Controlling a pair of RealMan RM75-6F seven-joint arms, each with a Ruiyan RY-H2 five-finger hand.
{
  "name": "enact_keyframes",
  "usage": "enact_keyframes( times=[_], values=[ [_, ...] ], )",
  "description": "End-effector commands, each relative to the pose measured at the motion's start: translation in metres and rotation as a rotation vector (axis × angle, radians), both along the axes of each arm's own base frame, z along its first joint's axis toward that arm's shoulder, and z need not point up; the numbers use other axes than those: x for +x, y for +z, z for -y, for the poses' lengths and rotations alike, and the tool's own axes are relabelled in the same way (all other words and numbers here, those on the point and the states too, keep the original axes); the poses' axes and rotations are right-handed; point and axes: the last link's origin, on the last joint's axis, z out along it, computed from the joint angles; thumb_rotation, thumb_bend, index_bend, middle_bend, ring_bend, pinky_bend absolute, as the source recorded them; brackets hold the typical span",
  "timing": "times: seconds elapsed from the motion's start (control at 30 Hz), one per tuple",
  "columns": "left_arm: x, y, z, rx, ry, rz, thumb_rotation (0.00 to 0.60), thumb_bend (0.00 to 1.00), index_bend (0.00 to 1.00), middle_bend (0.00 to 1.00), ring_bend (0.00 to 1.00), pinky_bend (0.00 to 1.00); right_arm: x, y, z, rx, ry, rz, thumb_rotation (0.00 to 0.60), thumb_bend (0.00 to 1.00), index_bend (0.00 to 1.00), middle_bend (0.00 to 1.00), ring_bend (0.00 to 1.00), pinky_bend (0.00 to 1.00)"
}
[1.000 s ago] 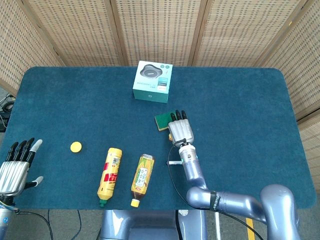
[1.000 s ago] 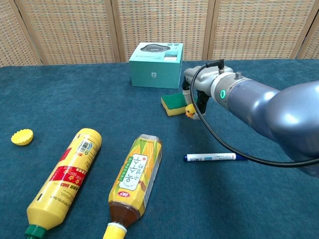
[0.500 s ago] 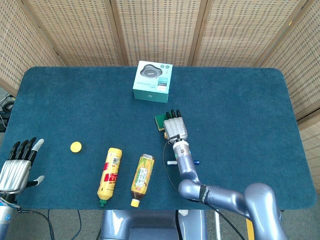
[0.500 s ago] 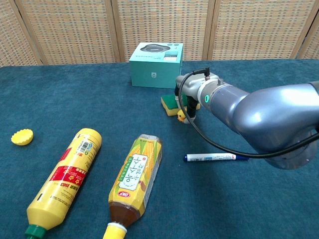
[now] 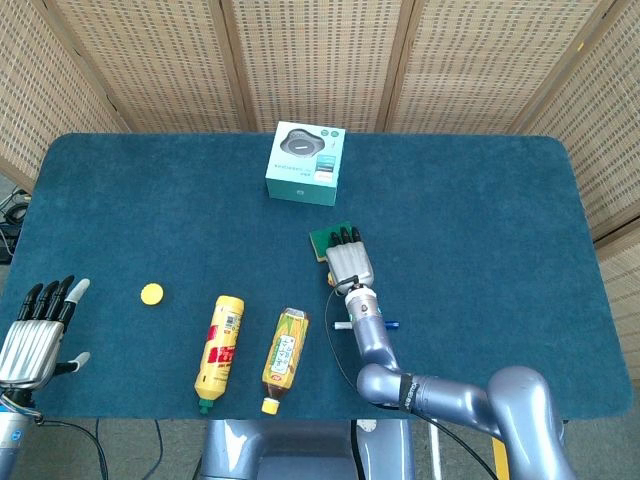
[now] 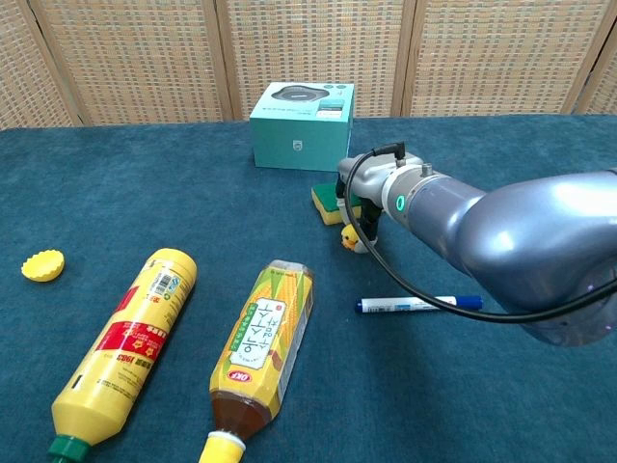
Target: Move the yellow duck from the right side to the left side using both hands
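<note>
The yellow duck [image 6: 350,237] is small and shows clearly only in the chest view, just in front of the green-and-yellow sponge [image 6: 330,203]. My right hand [image 5: 350,262] reaches over it with fingers pointing away from me and holds it at the fingertips [image 6: 362,220]. From the head view the hand's back covers most of the duck. My left hand [image 5: 35,335] hovers at the lower left, over the table's left front corner, with its fingers spread and nothing in it.
A teal box [image 5: 305,162] stands behind the sponge [image 5: 320,240]. Two bottles [image 5: 222,350] [image 5: 285,345] lie near the front edge, with a yellow cap [image 5: 151,293] to their left. A blue pen [image 6: 415,304] lies under my right forearm. The table is blue felt [image 5: 480,220].
My right hand has slid left and a little toward me, carrying the duck from beside the sponge's right end to its front. The left hand barely moved.
</note>
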Motion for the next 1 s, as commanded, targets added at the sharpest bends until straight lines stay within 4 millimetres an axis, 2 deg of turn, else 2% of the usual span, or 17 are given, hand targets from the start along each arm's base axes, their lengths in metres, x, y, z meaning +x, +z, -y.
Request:
enact_keyframes(
  times=[0.03, 0.47, 0.7, 1.0],
  values=[
    [0.001, 0.000, 0.001, -0.002, -0.004, 0.001, 0.600, 0.11, 0.00, 0.00, 0.00, 0.00, 0.006, -0.001, -0.005, 0.003, 0.016, 0.019, 0.600, 0.19, 0.55, 0.12, 0.00, 0.07],
    [-0.001, 0.000, 0.001, -0.007, -0.001, 0.011, 0.600, 0.11, 0.00, 0.00, 0.00, 0.00, 0.034, -0.017, -0.012, 0.020, 0.068, 0.047, 0.600, 0.19, 0.55, 0.11, 0.00, 0.08],
    [-0.003, 0.000, -0.001, -0.013, 0.005, 0.010, 0.600, 0.11, 0.00, 0.00, 0.00, 0.00, 0.039, -0.028, -0.006, 0.016, 0.071, 0.049, 0.600, 0.19, 0.55, 0.11, 0.00, 0.08],
    [-0.004, -0.003, -0.002, -0.022, 0.012, 0.009, 0.600, 0.11, 0.00, 0.00, 0.00, 0.00, 0.038, -0.027, 0.005, -0.007, 0.069, 0.041, 0.600, 0.18, 0.55, 0.11, 0.00, 0.08]
  ],
)
